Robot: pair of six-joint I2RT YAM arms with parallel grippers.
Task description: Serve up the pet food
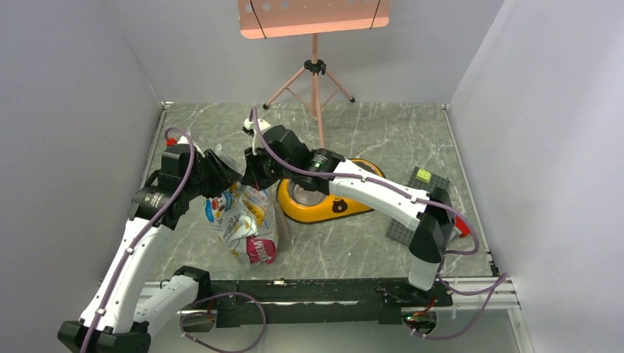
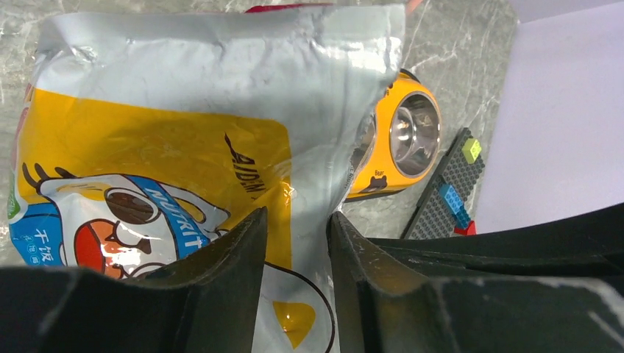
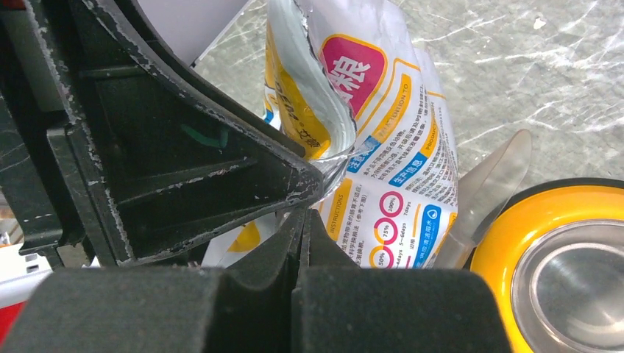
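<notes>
Right claw (image 3: 302, 220) is closed tight on a fold of film at the top of the crinkly white-and-yellow cartoon-print pet food bag (image 1: 243, 224). Left claw (image 2: 294, 220) is at the same top edge, jaws narrowly apart with film in the gap; cannot tell if it actually pinches. The bag stands on the grey marbled table (image 1: 353, 243), magenta band at the bottom, just left of the yellow plastic double-bowl feeder (image 1: 309, 213). No kibble is visible, presumably all inside the bag; the shiny steel bowl (image 2: 413, 132) looks empty. Risks: the thin slick film slips out of the right pinch if the claws pull apart, so the bag flops over. A sudden or uneven tear dumps kibble on the table, not in a bowl. Both wrists crowd over the bag top, so they could bump. The bag could also nudge the feeder when tilted.
</notes>
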